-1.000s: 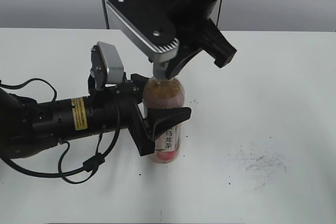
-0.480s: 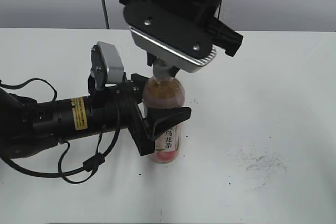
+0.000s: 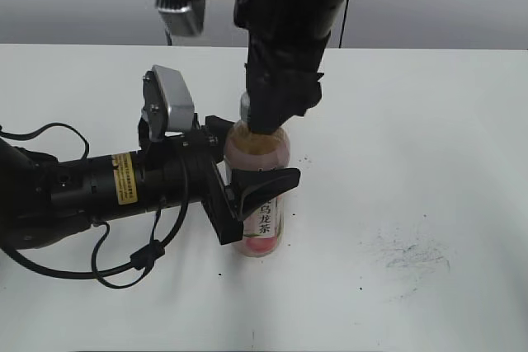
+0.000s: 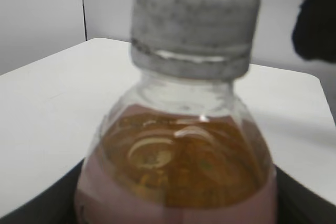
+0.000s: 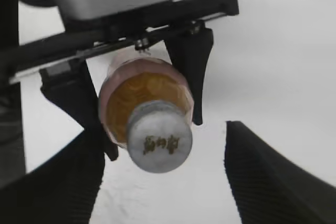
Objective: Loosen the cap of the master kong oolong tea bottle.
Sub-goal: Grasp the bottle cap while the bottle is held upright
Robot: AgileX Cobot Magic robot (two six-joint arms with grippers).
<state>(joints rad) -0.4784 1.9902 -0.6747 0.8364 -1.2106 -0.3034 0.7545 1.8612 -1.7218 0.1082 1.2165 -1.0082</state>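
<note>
Exterior view: master kong oolong tea bottle [image 3: 261, 195] standing upright at frame centre on the white table [image 3: 429, 162], long axis vertical, cap end up. Left gripper [image 3: 247, 183] clamped round the labelled body from the left. Right gripper [image 3: 268, 117] hanging over the bottle top, hiding nearly all of the cap.

Right wrist view, looking down: cap [image 5: 160, 143] in plain sight at lower centre, dark mark on top, with the right gripper's ribbed fingers [image 5: 273, 182] spread wide on either side, not touching it, holding nothing.

Left wrist view: only here the cap's ribbed side [image 4: 194, 27] and the amber tea in the shoulder, seen close and level.
</note>
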